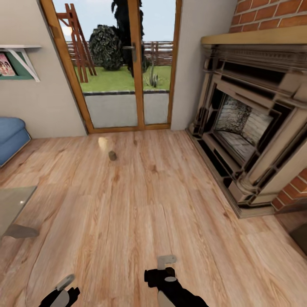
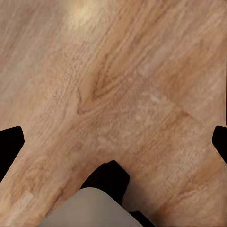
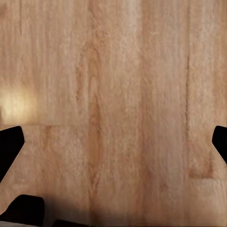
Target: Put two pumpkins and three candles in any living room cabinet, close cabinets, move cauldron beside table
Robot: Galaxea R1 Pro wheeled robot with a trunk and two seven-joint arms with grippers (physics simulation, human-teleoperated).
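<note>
A small squat grey-tan candle (image 1: pixel 112 155) stands alone on the wood floor in the head view, some way ahead of me and short of the glass door. The glossy grey table (image 1: pixel 12 204) shows one corner and a slab leg at the left edge. My left gripper (image 1: pixel 64 292) and right gripper (image 1: pixel 165 267) hang low over bare floorboards at the bottom of that view, far from the candle. In the left wrist view the left gripper (image 2: pixel 113 142) is open with nothing between its black fingertips (image 2: pixel 9 145). The right gripper (image 3: pixel 113 142) is open likewise. Pumpkins, cabinet and cauldron are out of view.
A large stone and brick fireplace (image 1: pixel 251 128) fills the right side, its hearth jutting onto the floor. Wood-framed glass doors (image 1: pixel 128 68) stand straight ahead. A blue sofa (image 1: pixel 10 136) sits at the left under a wall shelf (image 1: pixel 21 59). Open floor lies between.
</note>
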